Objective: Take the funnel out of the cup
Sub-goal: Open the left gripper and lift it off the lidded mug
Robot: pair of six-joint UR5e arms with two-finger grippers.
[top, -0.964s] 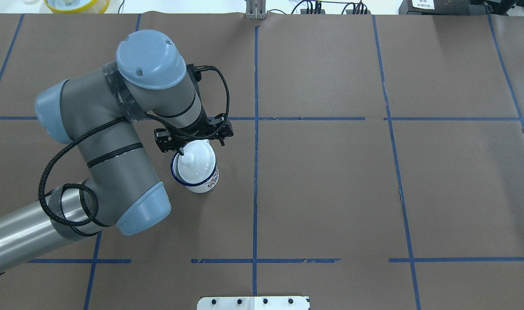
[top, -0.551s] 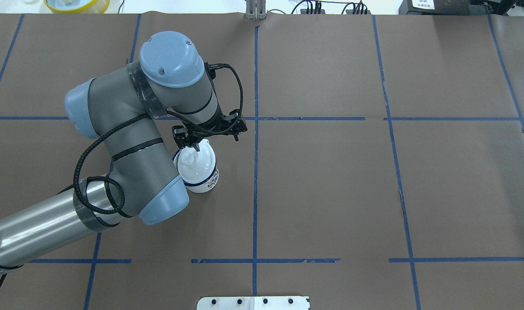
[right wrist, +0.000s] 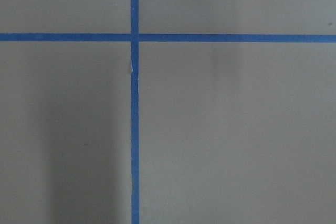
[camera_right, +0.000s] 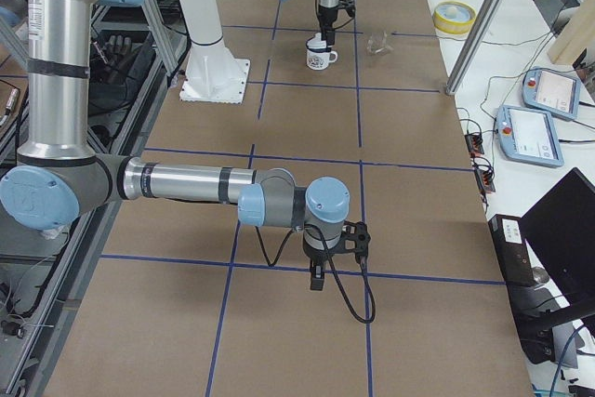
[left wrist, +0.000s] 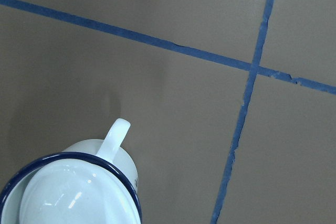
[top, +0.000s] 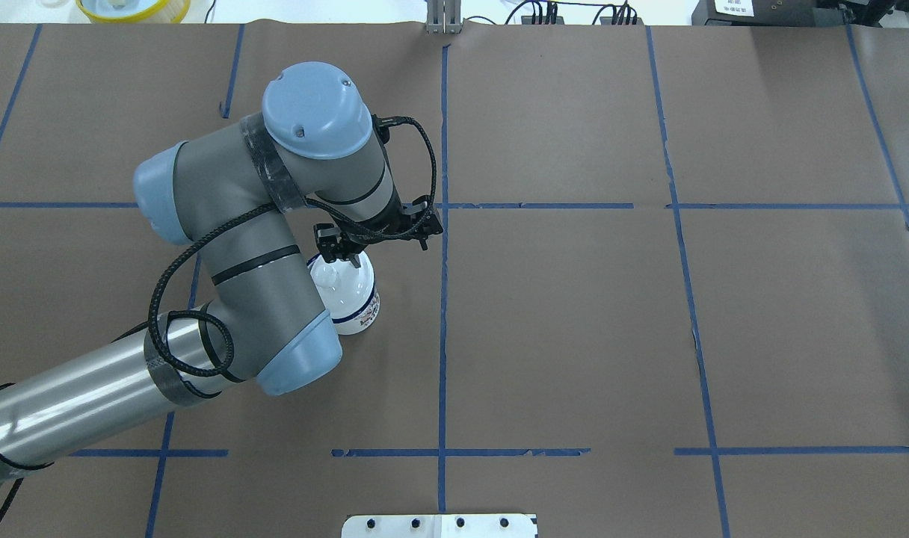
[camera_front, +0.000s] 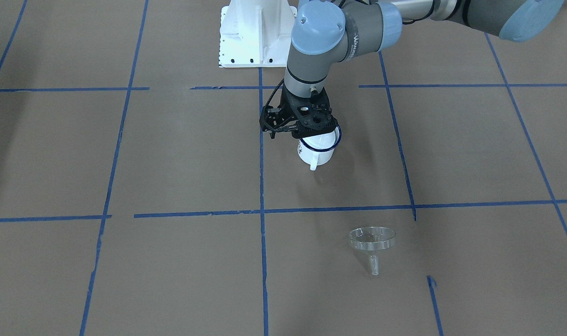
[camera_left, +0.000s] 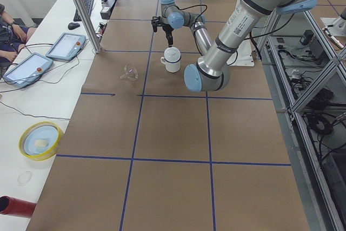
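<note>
Tabletop (camera_front: 171, 154): brown paper ruled into squares by blue tape lines (camera_front: 262, 186); the robot's white base stands on the far side of the cup from the handle.

Left tool (camera_front: 303, 127): hangs pointing down, close over the cup's mouth. Its jaws look spread and released, with nothing between them. I can make out no contact with the rim.

Cup (camera_front: 317, 153): white mug with a dark blue rim, upright on the tabletop, its handle (camera_front: 313, 164) turned away from the robot. In the left wrist view a white domed shape (left wrist: 73, 198) fills the mouth. Whether that is a lid or the mug's own inside I cannot tell.

Funnel (camera_front: 372, 243): clear, lying on its side on the bare paper, spout pointing away from the cup. It is well apart from the cup, out beyond the handle side and towards the robot's left. Nothing touches it.

Right tool (camera_right: 316, 276): far from the cup, towards the robot's right end of the tabletop, pointing down above the paper. It is released.

Step in hand: the funnel is out of the cup, so the removal itself looks done. What remains is clearing the arm.

Next move: probably a straight lift off the cup before any sideways travel, so the fingers do not clip the rim or handle.
</note>
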